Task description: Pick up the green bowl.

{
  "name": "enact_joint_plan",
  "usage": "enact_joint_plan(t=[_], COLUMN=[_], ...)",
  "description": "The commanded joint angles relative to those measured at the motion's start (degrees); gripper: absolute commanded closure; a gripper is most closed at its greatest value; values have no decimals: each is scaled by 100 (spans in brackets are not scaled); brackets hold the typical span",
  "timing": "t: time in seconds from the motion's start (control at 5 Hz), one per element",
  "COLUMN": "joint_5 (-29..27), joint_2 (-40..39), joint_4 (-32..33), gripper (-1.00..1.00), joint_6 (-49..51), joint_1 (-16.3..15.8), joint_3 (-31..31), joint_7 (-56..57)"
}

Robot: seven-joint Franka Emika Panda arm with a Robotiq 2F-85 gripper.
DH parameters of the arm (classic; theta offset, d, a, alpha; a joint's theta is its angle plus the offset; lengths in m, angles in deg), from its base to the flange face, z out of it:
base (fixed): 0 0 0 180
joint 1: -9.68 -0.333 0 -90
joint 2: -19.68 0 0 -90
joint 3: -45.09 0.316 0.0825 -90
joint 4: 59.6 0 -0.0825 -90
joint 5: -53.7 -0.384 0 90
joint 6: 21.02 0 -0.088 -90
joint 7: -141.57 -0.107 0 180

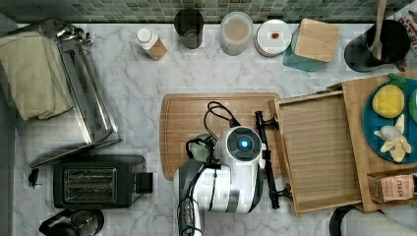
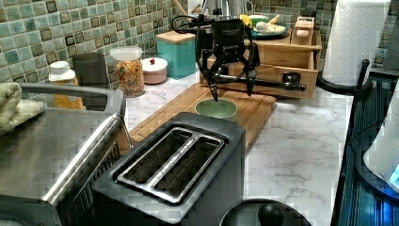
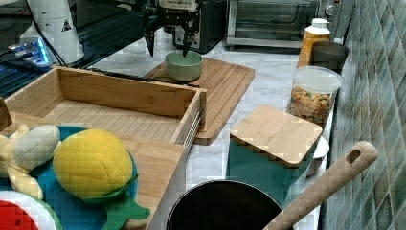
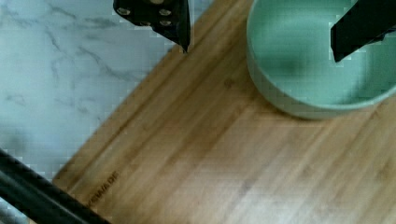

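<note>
While the arm hangs over the counter, its pincer (image 2: 233, 92) sits spread wide, one black finger (image 4: 357, 30) poised above the hollow of the green bowl (image 2: 216, 109) and the other finger out over bare wood, neither touching anything. The bowl stands upright just below the pincer on a bamboo cutting board (image 3: 225, 91), close to the board's edge where wood gives way to stone. In the right view the bowl (image 3: 184, 65) shows as a small pale round dish right under the fingertips.

Beneath it all runs a white marble counter (image 1: 137, 93) veined in grey. Beyond the pincer in the left view, a wooden drawer tray (image 2: 277, 70) stands pulled open with a black bar handle, and a teal plate of plush fruit rests on top of it; a yellow plush pineapple (image 3: 93, 163) lies there in the right view. Nearer than the pincer in the left view squats a black two-slot toaster (image 2: 174, 165), with a steel toaster oven (image 2: 51, 141) beside it carrying a folded towel. Along the back wall of green mosaic tile (image 2: 56, 28) stand a jar of coloured cereal (image 2: 128, 70), a dark tumbler, a white lidded dish and a teal container with a wooden lid (image 2: 178, 54). A paper towel roll (image 2: 355, 40) rises on the left view's right.
</note>
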Motion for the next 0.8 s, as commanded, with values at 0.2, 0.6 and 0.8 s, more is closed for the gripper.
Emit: enact_joint_plan(t=[0.2,0.6,0.8], joint_5=[-278,-338,-196], joint_2=[142,218,110], joint_4=[521,719,789], gripper=[-100,-100,-100], joint_6=[-1170,-1272,-1487], joint_1=[-127,-275,-294], joint_3=[87,112,116], joint_7=[339,350,174])
